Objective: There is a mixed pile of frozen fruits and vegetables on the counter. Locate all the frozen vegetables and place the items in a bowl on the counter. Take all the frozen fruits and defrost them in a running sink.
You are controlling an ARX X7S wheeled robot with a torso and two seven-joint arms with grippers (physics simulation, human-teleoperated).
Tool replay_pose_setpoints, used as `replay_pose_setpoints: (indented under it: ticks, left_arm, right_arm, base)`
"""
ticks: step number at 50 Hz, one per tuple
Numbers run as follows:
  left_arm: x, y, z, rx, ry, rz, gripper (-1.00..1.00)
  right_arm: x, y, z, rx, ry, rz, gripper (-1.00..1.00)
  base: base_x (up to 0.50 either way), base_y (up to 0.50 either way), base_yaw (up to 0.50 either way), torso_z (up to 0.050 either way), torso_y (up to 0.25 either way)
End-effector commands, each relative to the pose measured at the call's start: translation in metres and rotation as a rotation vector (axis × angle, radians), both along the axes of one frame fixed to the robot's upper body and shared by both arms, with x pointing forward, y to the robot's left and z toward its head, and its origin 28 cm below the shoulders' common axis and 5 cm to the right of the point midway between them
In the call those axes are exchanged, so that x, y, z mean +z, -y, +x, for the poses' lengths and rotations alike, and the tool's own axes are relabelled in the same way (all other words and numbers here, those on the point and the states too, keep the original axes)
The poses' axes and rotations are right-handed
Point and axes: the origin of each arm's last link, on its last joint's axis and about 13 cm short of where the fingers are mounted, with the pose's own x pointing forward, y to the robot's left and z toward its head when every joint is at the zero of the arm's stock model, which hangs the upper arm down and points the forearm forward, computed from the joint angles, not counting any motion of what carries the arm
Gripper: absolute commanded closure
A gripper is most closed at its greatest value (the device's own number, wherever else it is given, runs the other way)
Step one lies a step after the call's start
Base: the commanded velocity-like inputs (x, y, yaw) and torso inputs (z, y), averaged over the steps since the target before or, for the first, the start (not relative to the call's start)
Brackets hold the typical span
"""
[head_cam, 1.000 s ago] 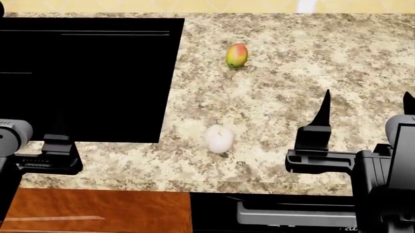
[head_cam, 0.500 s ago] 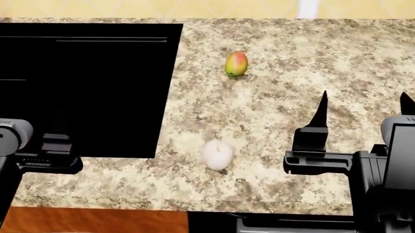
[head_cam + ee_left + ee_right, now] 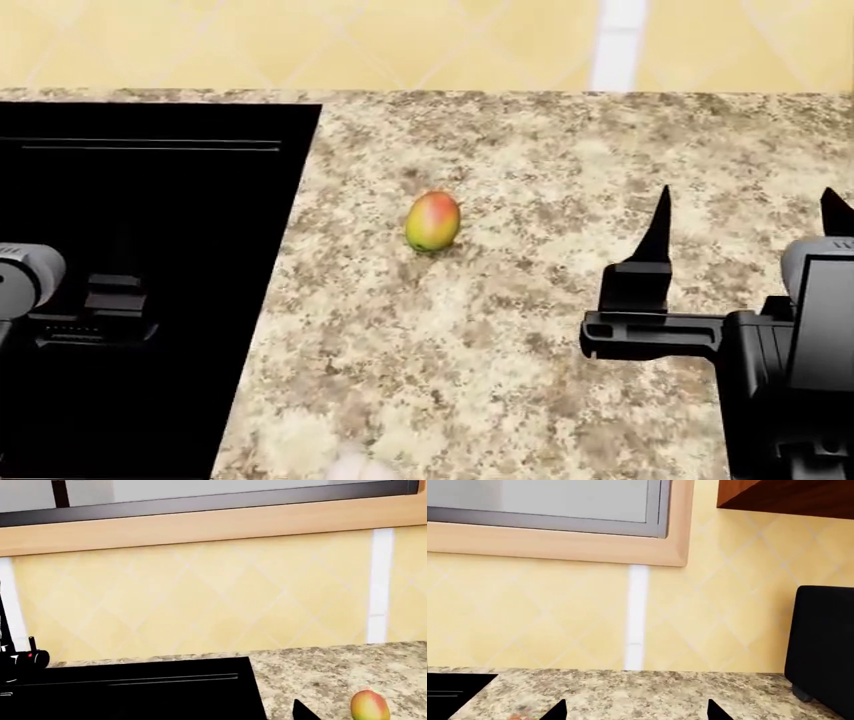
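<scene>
Right gripper (image 3: 743,225): jaws spread wide, two dark pointed fingers upright with bare speckled table (image 3: 534,340) showing between them; nothing held. It hovers over the right part of the table.

Left gripper (image 3: 114,300): sits over the black sink (image 3: 134,250) at the left of the head view. Only the body and mount show against the black basin, so I cannot tell whether its jaws are released or clenched. The left wrist view gives only one dark fingertip at the frame edge, which does not settle it.

Mango (image 3: 433,221): red-green, lying on the table, apart from both grippers. It lies between them, ahead of the right jaws and off to their left, and just beyond the sink's right edge. In the left wrist view the mango (image 3: 370,705) appears close beside that fingertip, on the granite next to the sink rim.

A pale, blurred white object (image 3: 350,466) is cut off at the near edge of the head view, nearer the robot than the mango; identity unclear.

Yellow diamond-tiled wall (image 3: 560,620) behind the table; a black appliance (image 3: 822,645) stands on the table at the far right in the right wrist view.
</scene>
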Motion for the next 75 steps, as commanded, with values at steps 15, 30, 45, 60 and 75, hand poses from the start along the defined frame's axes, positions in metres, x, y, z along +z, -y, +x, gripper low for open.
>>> replay_pose_setpoints:
  ticks: [15, 30, 45, 60, 75]
  left_arm:
    - [-0.001, 0.0, 0.0, -0.004, -0.005, -0.008, -1.0]
    - [0.0, -0.001, -0.002, -0.019, -0.006, -0.01, -1.0]
    - [0.001, -0.003, -0.002, -0.009, -0.008, -0.012, -1.0]
    - [0.004, -0.007, -0.004, -0.005, -0.001, -0.023, -1.0]
    - [0.004, -0.005, -0.004, -0.007, 0.005, -0.022, -1.0]
  right_arm:
    - [-0.001, -0.001, 0.002, 0.014, -0.002, -0.013, -1.0]
    - [0.0, -0.003, 0.001, 0.026, -0.007, -0.013, -1.0]
    - [-0.008, -0.02, 0.014, 0.123, -0.079, -0.009, -1.0]
    - [-0.002, -0.074, 0.092, 0.391, -0.201, 0.051, -1.0]
    - [-0.036, -0.104, 0.153, 0.48, -0.351, 0.054, -1.0]
  base:
    - [0.48, -0.15, 0.0, 0.0, 0.001]
    - [0.11, 0.0, 0.0, 0.0, 0.001]
    - [0.0, 0.0, 0.0, 0.0, 0.0]
    - [0.0, 0.0, 0.0, 0.0, 0.0]
    - [0.0, 0.0, 0.0, 0.0, 0.0]
